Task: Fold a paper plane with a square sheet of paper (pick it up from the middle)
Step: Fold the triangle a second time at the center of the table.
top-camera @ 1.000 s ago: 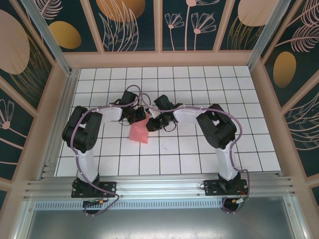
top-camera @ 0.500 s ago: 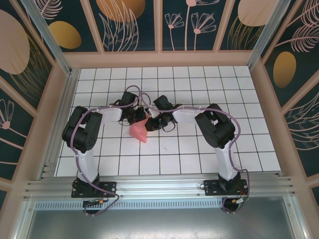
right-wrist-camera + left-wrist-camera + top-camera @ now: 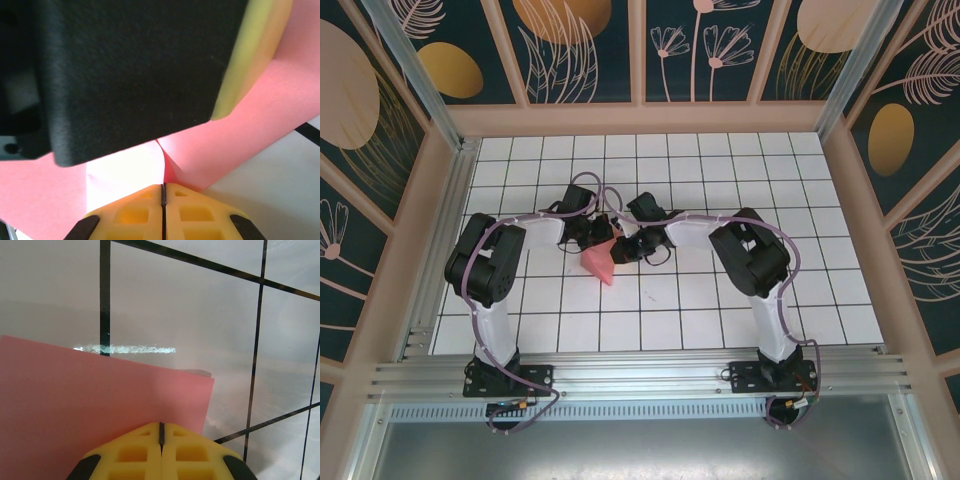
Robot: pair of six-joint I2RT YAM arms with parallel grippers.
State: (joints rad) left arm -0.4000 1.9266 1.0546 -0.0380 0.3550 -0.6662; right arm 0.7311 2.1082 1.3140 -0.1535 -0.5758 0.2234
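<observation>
The pink-red square sheet of paper (image 3: 599, 263) rests folded between my two grippers on the middle of the grid table, its point toward the near edge. My left gripper (image 3: 603, 235) is shut on its upper edge; in the left wrist view the flat pink sheet of paper (image 3: 90, 405) runs out from the closed yellow fingertips (image 3: 135, 452). My right gripper (image 3: 620, 248) is slightly open at the sheet of paper (image 3: 250, 125), with a bent edge right at its tips (image 3: 163, 189). The left gripper's black body (image 3: 125, 75) and yellow finger (image 3: 250, 55) sit just in front of the right one.
The white table (image 3: 720, 300) with black grid lines is ringed by a pale wooden wall (image 3: 650, 118) at the back and sides. An aluminium rail (image 3: 640, 375) runs along the near edge by the arm bases. A shiny streak (image 3: 125, 348) marks the table under the sheet.
The paper has narrowed and drawn in toward the grippers, from a broad diamond to a slimmer wedge. Both grippers have stayed shut or nearly shut and nearly still, close together.
</observation>
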